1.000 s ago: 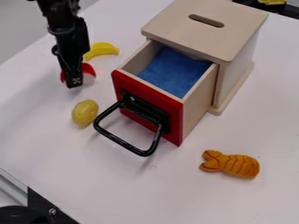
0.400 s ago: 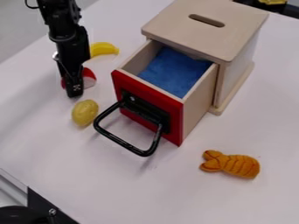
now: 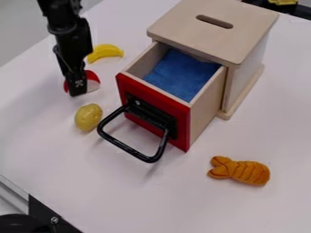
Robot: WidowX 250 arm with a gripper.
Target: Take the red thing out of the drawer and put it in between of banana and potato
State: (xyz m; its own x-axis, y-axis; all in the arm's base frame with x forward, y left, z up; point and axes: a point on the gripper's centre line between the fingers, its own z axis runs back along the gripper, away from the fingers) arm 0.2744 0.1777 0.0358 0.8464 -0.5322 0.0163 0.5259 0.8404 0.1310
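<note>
Red and white, the red thing (image 3: 93,76) sits on the white table (image 3: 152,205), outside the drawer (image 3: 153,109), in the gap between the banana (image 3: 105,51) and the potato (image 3: 88,117)! The black claw (image 3: 77,94) hangs right over it, pointing down and covering part of it from this side. Apart, together or clamped on it? I cannot tell from here, nor whether the two are touching.

Up behind lies the yellow banana, curved, near the black arm. Down in front, the yellowish potato rests just beside the black handle (image 3: 130,150). And what a drawer: pulled well open, red front facing the lower left of the view, blue lining (image 3: 176,73) on show inside! It juts from the pale wooden box (image 3: 182,18), whose flat top carries a dark slot (image 3: 214,21). Over at the lower right, well apart from the potato, an orange toy (image 3: 243,171) with dark stripes lies on the table.
</note>
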